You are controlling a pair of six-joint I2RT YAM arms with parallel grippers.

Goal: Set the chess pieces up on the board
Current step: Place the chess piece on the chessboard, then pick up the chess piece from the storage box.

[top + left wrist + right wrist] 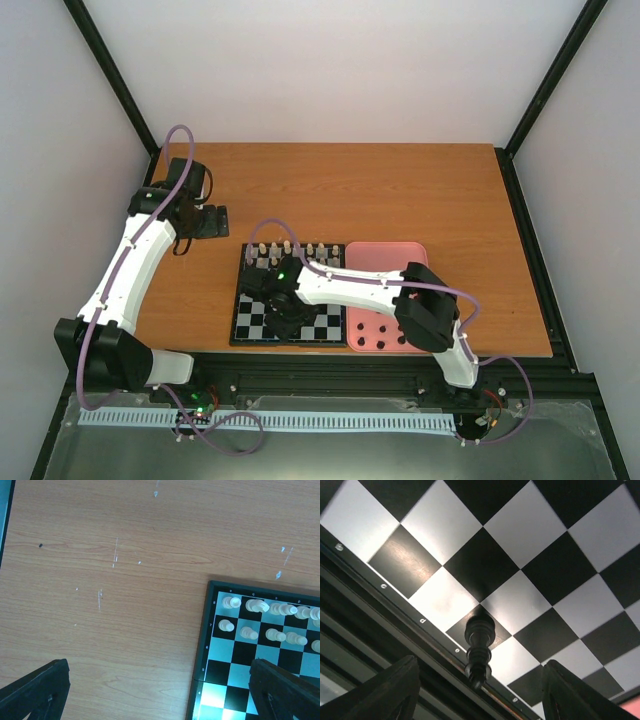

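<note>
Right gripper [480, 664] first: its two fingers [395, 690] are spread wide with nothing pinched, and it hangs low over the near edge of the board [540, 535]. Between the fingers, touched by neither, a black piece [479, 647] stands upright on a dark square in the row along the lettered black rim. Beyond the gripper, on the two far rows of the board, stand the cream-white pieces [285, 250]. Off to the gripper's right, seen from the top camera, the pink tray [390, 255] lies just beside the board. Several more black pieces [378, 335] sit in the tray's near end, close by the elbow of my right arm [350, 288], which reaches across the tray to the board.

My left gripper [159, 666] is likewise spread apart and holds nothing, and its fingertips [35, 690] hang over the wooden table [125, 580]. To its right lies a corner of the board, where the cream-white pieces are lined up in two rows. From above, this gripper sits off the board's far left corner, over the table and well apart from my right one.
</note>
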